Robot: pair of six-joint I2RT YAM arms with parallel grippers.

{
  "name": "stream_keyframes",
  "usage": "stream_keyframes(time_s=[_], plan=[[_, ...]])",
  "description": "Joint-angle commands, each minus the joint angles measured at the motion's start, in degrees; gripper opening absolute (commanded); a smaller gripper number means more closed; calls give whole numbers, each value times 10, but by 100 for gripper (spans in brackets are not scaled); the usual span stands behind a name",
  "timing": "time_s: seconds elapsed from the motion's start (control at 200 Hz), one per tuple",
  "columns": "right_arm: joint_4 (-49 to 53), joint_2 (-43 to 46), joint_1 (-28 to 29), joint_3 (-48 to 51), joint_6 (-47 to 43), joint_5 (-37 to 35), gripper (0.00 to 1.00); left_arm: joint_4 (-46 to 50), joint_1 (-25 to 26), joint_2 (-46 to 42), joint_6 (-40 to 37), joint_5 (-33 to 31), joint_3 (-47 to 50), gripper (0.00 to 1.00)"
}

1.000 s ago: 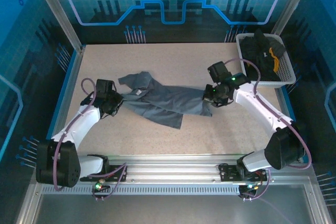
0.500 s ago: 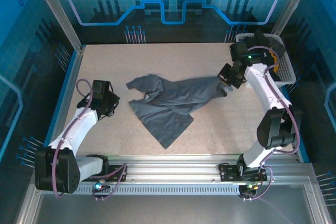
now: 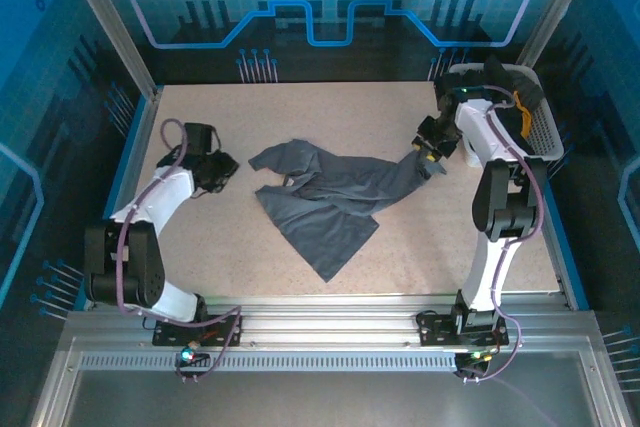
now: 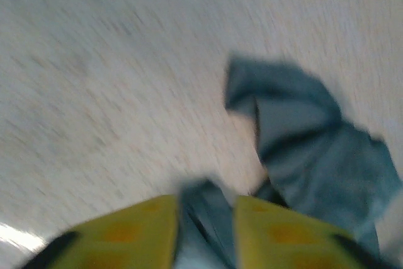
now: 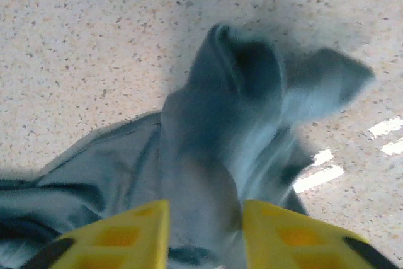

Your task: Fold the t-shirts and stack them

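1. My left claw [image 3: 222, 169] sits low over the left side of the table [image 3: 330, 112], pointing right. At my left wrist its yellow fingers [image 4: 151, 225] stand spread, with a blurred strip of grey showing in the gap. From above, the claw [image 4: 204, 205] looks just clear of the cloth.
2. The grey shirt [image 3: 330, 197] lies crumpled mid-table. A sleeve end is at the left, a broad flap points to the near edge, and a narrow bunched end runs right. At my left wrist it [image 4: 302, 137] lies rumpled just beyond the fingers.
3. My right claw [image 3: 428, 152] is at the shirt's right end. At my right wrist its fingers [image 5: 135, 231] are spread, and bunched cloth [image 5: 220, 111] fills the gap of the claw [image 5: 205, 209] and humps up beyond it.
4. At the far right corner the white basket [image 3: 545, 137] holds black shirts [image 3: 498, 87], one with an orange patch [image 3: 518, 107].
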State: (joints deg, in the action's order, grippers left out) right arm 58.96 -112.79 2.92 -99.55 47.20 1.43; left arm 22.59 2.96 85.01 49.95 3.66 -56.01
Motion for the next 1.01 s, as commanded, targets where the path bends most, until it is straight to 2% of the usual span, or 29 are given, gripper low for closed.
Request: stream_keyframes(time_s=[0.0, 0.08, 0.155, 0.4, 0.5, 0.56, 0.6, 0.66, 0.74, 0.885, 1.0], plan=[[23, 64, -7, 34, -33, -39, 48, 48, 78, -36, 59, 59, 53, 54], [11, 110, -6, 76, -52, -45, 53, 16, 129, -61, 127, 64, 108, 55], [-7, 155, -1, 119, -68, -40, 56, -15, 149, -64, 165, 59, 135, 58], [-36, 235, 43, 204, -93, -8, 59, -71, 158, 41, 160, 71, 109, 60], [-40, 254, 54, 240, -87, -2, 59, -99, 172, 82, 172, 81, 101, 56], [-47, 265, 56, 264, -82, -2, 59, -100, 182, 109, 172, 83, 87, 52], [-51, 273, 56, 279, -81, -4, 59, -100, 187, 121, 170, 78, 79, 45], [-57, 278, 55, 297, -83, -10, 58, -109, 189, 130, 173, 66, 75, 29], [-66, 274, 53, 319, -89, -21, 57, -108, 185, 120, 176, 39, 71, 0], [-95, 256, 31, 353, -82, -9, 58, -57, 155, 43, 159, -17, 75, 0], [-115, 228, 17, 357, -77, -15, 59, -33, 92, -33, 147, -11, 119, 0]])
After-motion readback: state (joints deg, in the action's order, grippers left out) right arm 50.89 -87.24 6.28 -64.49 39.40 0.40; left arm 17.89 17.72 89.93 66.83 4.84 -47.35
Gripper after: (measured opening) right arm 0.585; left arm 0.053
